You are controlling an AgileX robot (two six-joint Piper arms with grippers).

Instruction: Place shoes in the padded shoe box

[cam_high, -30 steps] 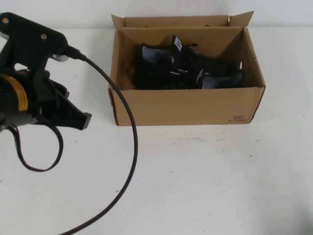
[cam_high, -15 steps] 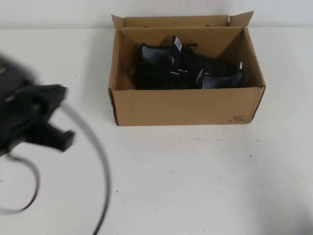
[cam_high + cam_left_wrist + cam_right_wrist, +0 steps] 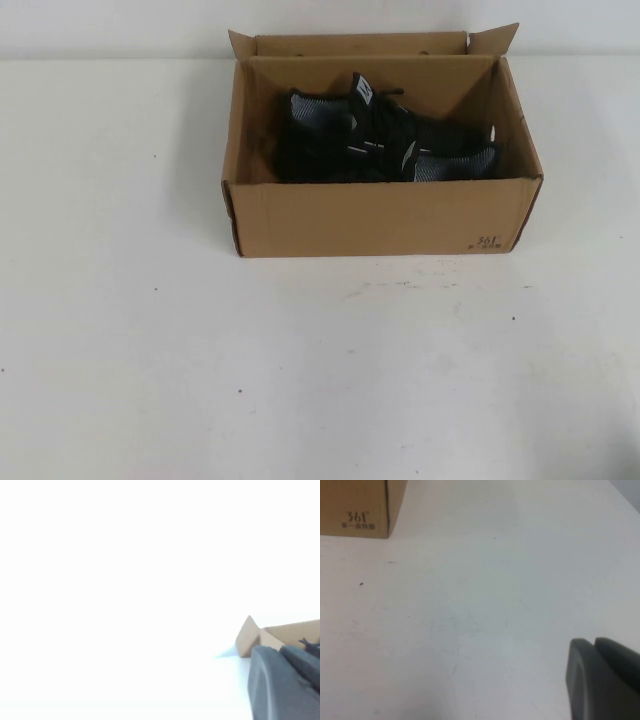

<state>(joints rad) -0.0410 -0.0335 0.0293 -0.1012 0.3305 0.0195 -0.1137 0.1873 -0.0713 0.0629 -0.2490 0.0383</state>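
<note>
The brown cardboard shoe box (image 3: 380,215) stands open at the back middle of the white table. Both black knit sneakers (image 3: 385,145) lie inside it, side by side, with grey-speckled collars showing. Neither arm shows in the high view. In the left wrist view my left gripper (image 3: 281,653) is shut and empty, well above the table, with a corner flap of the box (image 3: 247,636) just beyond it. In the right wrist view my right gripper (image 3: 594,643) is shut and empty above bare table, well apart from the box's printed front corner (image 3: 357,510).
The white table (image 3: 320,380) spreads in front of and on both sides of the box. A pale wall runs behind the box's back flaps (image 3: 360,42).
My left arm, with its black cable, was at the table's left, slid down and left, and has now left the high view. The box and shoes have not moved.
</note>
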